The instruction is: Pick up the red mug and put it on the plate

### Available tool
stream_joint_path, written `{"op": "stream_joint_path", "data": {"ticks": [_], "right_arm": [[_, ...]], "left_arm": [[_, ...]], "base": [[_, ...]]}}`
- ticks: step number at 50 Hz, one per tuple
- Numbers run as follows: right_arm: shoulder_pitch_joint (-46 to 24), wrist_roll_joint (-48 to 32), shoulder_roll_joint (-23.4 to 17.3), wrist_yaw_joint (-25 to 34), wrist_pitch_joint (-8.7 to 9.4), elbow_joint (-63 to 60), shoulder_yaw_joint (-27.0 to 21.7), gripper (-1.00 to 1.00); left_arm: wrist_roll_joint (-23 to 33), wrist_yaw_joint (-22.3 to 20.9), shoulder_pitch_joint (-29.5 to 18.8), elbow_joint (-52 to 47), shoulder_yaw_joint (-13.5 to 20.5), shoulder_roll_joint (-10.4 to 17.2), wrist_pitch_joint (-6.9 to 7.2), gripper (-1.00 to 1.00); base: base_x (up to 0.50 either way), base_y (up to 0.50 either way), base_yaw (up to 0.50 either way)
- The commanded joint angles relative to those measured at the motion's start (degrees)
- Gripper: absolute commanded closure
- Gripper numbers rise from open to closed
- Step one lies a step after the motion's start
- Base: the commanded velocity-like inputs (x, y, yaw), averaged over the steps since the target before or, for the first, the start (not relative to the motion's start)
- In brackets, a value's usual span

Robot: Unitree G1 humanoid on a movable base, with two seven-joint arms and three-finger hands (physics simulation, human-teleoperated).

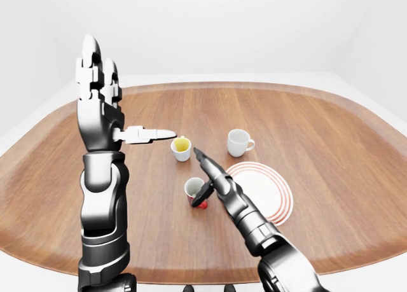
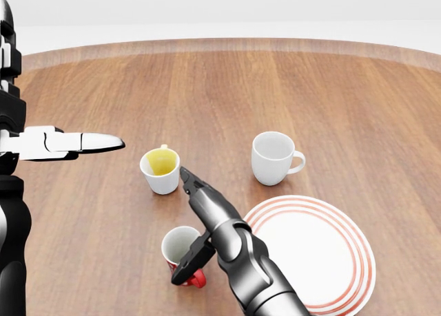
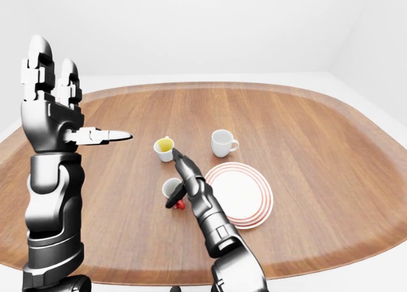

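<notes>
The red mug (image 2: 179,246), white inside with a red handle, stands on the wooden table just left of the plate. The white plate (image 2: 324,261) with red rings lies at the lower right of the head view. My right hand (image 2: 182,226) reaches in from the bottom, between mug and plate. Its fingers (image 2: 196,191) point straight out past the mug's right side, and its thumb (image 2: 189,264) lies against the mug by the handle. The hand is open, not closed round the mug. My left hand (image 1: 127,101) is raised upright at the left, open and empty.
A white cup with a yellow inside (image 2: 160,170) stands just beyond the red mug, close to my right fingertips. A plain white mug (image 2: 272,158) stands above the plate. The oval wooden table (image 1: 331,133) has a raised rim.
</notes>
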Motion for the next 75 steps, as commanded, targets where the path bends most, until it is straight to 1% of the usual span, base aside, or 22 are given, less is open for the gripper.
{"op": "stream_joint_path", "data": {"ticks": [1, 10, 13, 19, 29, 41, 60, 61, 62, 63, 75], "right_arm": [[-1.9, -0.1, 0.7, -1.5, 0.00, 5.0, -0.1, -1.00], [-3.7, -0.4, 1.4, -3.2, -0.01, 10.5, -0.2, -1.00], [-4.6, -0.7, 1.5, -4.1, -0.85, 13.3, -0.4, -1.00], [-5.1, -2.3, 2.0, -5.2, -0.99, 15.9, 0.0, -1.00], [-5.6, -4.5, 2.8, -5.7, 0.00, 17.9, 0.2, -1.00], [-6.4, -6.2, 4.0, -6.2, 0.00, 20.1, 0.5, -1.00], [-7.1, -7.0, 4.9, -6.0, 0.00, 20.0, 0.6, -1.00], [-7.0, -7.0, 5.0, -6.1, 0.00, 20.0, 0.5, -0.44], [-6.9, -7.0, 5.0, -6.2, 0.00, 19.9, 0.5, 0.42], [-6.8, -7.1, 5.0, -6.4, 0.00, 19.8, 0.6, 1.00], [-6.0, -7.7, 5.3, -6.4, 0.00, 19.7, 1.0, 1.00]], "left_arm": [[-0.1, 0.1, -0.1, -0.5, 0.0, 0.0, 0.00, -1.00], [-0.3, 0.1, 0.1, -0.4, 0.3, 0.1, 0.00, -1.00], [-0.3, 0.1, 0.2, -0.5, 0.2, 0.1, 0.00, -1.00], [-0.4, 0.1, 0.5, -0.5, 0.2, 0.0, 0.00, -1.00], [-0.6, 0.1, 0.5, -0.6, 0.5, 0.2, 0.00, -1.00], [-0.9, 0.1, 0.7, -0.7, 0.6, 0.2, 0.00, -1.00], [-1.4, 0.1, 0.9, -0.8, 0.8, 0.4, 0.00, -1.00], [-1.4, 0.1, 1.0, -0.9, 0.8, 0.4, 0.00, -1.00], [-1.4, 0.1, 1.0, -0.9, 0.8, 0.4, 0.00, -1.00], [-1.4, 0.1, 1.0, -0.9, 0.8, 0.4, 0.00, -1.00], [-1.4, 0.2, 0.9, -1.2, 0.8, 0.4, 0.00, -1.00]], "base": [[0.00, 0.00, 0.00], [0.00, 0.00, 0.00], [0.00, 0.00, 0.00], [0.00, 0.00, 0.00], [0.00, 0.00, 0.00], [0.00, 0.00, 0.00], [0.00, 0.00, 0.00], [0.00, 0.00, 0.00], [0.00, 0.00, 0.00], [0.00, 0.00, 0.00], [0.00, 0.00, 0.00]]}}
